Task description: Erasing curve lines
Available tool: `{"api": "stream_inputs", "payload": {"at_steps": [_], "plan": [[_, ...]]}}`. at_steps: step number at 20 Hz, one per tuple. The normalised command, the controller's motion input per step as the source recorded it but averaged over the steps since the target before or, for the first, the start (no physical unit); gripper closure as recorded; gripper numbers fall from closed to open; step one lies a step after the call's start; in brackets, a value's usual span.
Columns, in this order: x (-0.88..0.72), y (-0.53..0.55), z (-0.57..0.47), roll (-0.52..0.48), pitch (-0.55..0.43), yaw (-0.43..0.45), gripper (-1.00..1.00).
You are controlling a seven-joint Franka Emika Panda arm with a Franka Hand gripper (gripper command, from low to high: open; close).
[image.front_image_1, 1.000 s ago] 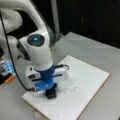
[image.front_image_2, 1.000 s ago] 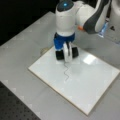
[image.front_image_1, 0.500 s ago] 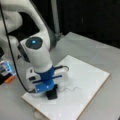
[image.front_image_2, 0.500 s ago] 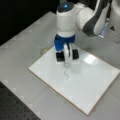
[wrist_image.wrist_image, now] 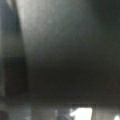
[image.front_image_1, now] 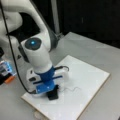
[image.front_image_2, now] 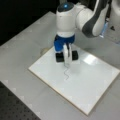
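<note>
White board (image.front_image_2: pixel 82 85) lies flat on the desk (image.front_image_2: pixel 22 50); the claw (image.front_image_2: pixel 66 56) presses a black eraser (image.front_image_1: pixel 53 95) beside the curve lines (image.front_image_2: pixel 66 72), grip width I cannot tell.

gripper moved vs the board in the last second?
Yes, slightly. The gripper has drifted mostly downward, still beside the curve lines on the whiteboard, and sits low over the board.

This looks like a robot lab. A big white robot arm (image.front_image_1: pixel 35 55) stands on a plain gray surface (image.front_image_2: pixel 22 50) with a white board (image.front_image_2: pixel 82 82) on it. Behind it everything is dark, and small lights glow on a box (image.front_image_1: pixel 6 68) at the frame's left.
</note>
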Motion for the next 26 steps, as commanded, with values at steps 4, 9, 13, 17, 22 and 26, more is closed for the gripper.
{"api": "stream_inputs", "payload": {"at_steps": [4,9,13,17,22,26], "plan": [[0.05,0.17,-0.18,0.052,-0.076,-0.087,1.0],[0.06,0.16,-0.2,0.073,-0.062,-0.114,1.0],[0.1,0.11,-0.21,0.093,-0.046,-0.096,1.0],[0.16,0.06,-0.2,0.098,-0.035,-0.04,1.0],[0.17,0.03,-0.21,0.091,-0.039,-0.027,1.0],[0.14,0.06,-0.19,0.085,-0.018,-0.043,1.0]]}}
